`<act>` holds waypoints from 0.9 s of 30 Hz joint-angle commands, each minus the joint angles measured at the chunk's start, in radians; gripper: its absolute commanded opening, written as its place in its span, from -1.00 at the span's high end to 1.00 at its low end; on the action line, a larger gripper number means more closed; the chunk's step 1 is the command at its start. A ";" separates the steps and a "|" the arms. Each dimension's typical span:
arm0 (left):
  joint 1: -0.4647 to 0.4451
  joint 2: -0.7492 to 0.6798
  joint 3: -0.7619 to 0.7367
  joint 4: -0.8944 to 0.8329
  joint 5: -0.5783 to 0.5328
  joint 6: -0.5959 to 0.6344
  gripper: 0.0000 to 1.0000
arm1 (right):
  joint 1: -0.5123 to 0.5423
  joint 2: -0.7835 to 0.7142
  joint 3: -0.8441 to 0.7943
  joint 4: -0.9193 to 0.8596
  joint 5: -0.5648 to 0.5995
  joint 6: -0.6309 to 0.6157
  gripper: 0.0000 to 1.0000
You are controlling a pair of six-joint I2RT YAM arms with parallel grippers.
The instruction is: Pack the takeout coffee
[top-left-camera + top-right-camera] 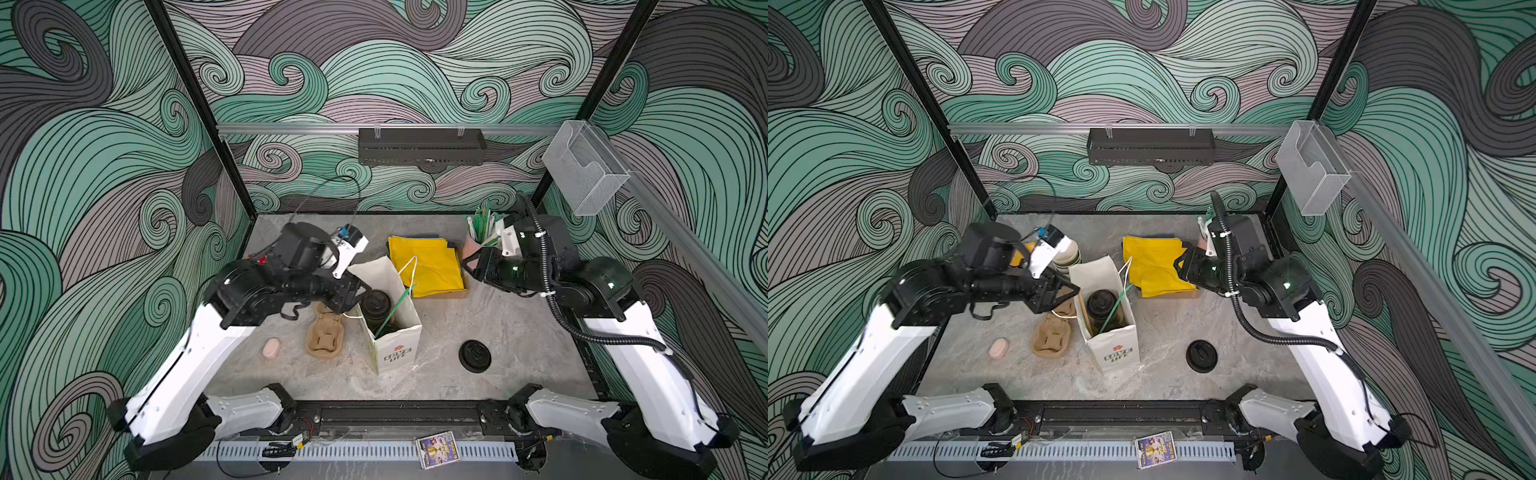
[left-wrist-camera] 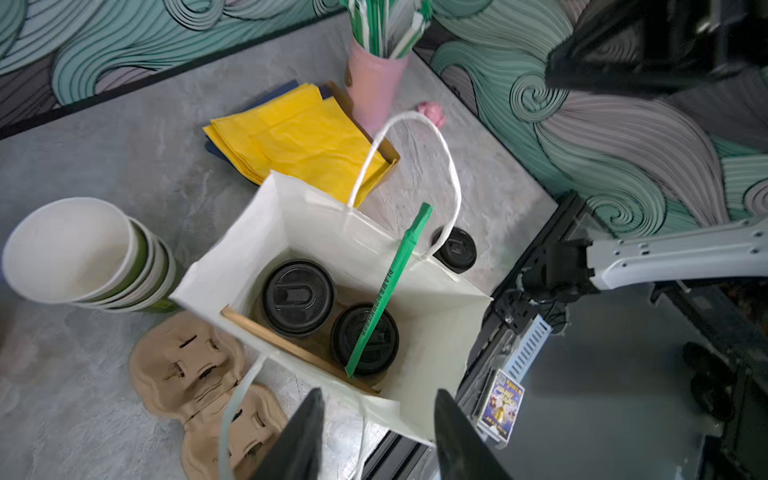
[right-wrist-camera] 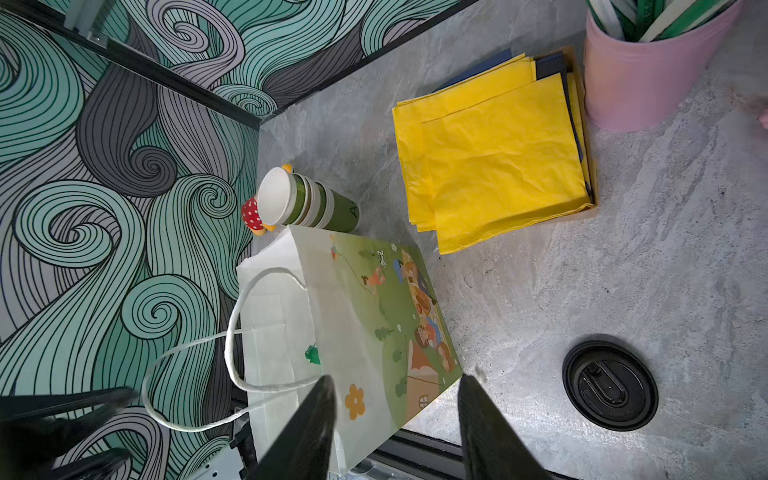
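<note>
Teal-and-grey swirl walls (image 1: 374, 62) — grey marbled tabletop (image 1: 519, 332), black rail basket (image 1: 422, 146), clear bin (image 1: 586, 170)

Two lidded cups (image 2: 297, 297) (image 2: 365, 338), one white bag (image 2: 316, 224), one loose lid (image 1: 474, 355), one pink holder (image 2: 374, 83).

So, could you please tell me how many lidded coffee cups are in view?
2, side by side inside the white paper bag: one lidded cup uncovered, the other under the green straw. None seems hidden.

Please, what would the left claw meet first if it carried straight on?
Likely the near rim of the paper bag, right before the left claw; past that, a lidded cup inside. Depth is unclear.
</note>
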 commanded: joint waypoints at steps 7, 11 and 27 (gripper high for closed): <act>-0.099 0.079 -0.117 0.144 -0.012 0.159 0.28 | -0.006 -0.020 -0.031 -0.026 0.020 0.009 0.03; -0.106 0.103 -0.168 0.219 -0.014 0.165 0.29 | -0.005 -0.032 -0.045 -0.027 0.024 0.017 0.04; -0.111 0.166 -0.305 0.452 0.040 0.139 0.56 | -0.005 -0.076 -0.074 -0.043 0.042 0.041 0.04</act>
